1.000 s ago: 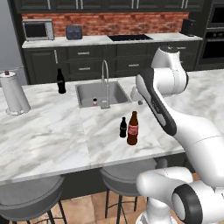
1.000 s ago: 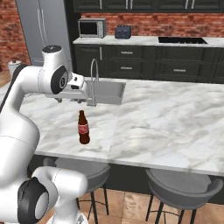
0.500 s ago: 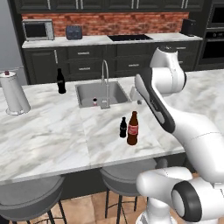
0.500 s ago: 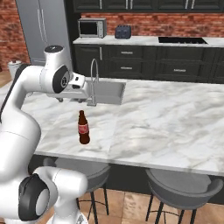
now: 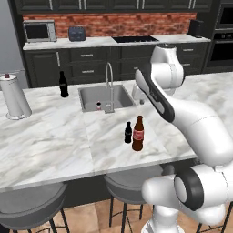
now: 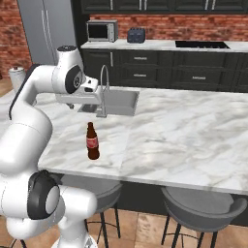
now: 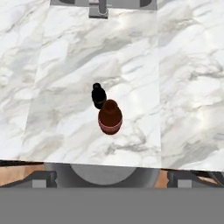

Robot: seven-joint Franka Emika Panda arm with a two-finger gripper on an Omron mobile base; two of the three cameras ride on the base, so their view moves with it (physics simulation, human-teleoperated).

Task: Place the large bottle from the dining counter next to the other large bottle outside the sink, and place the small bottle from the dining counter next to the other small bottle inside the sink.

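Observation:
The large bottle (image 5: pixel 138 133), brown with a red label, stands near the front edge of the dining counter (image 5: pixel 54 136). The small bottle (image 5: pixel 128 132), short and black, stands close on its left. Seen from above in the hand view, the large bottle (image 7: pixel 110 116) and the small bottle (image 7: pixel 98 95) stand almost touching. My gripper (image 5: pixel 140 101) hangs open and empty high above the counter, on the near side of the two bottles. The other large bottle (image 5: pixel 63 84) stands outside the sink to its left. The other small bottle (image 5: pixel 98 106) is in the basin.
A curved faucet (image 5: pixel 109 86) rises at the sink's front rim, well away from my hand. A paper towel roll (image 5: pixel 13 96) stands at the counter's far left. Grey stools (image 5: pixel 132 182) sit under the counter's front edge. The marble to the right (image 6: pixel 193 131) is bare.

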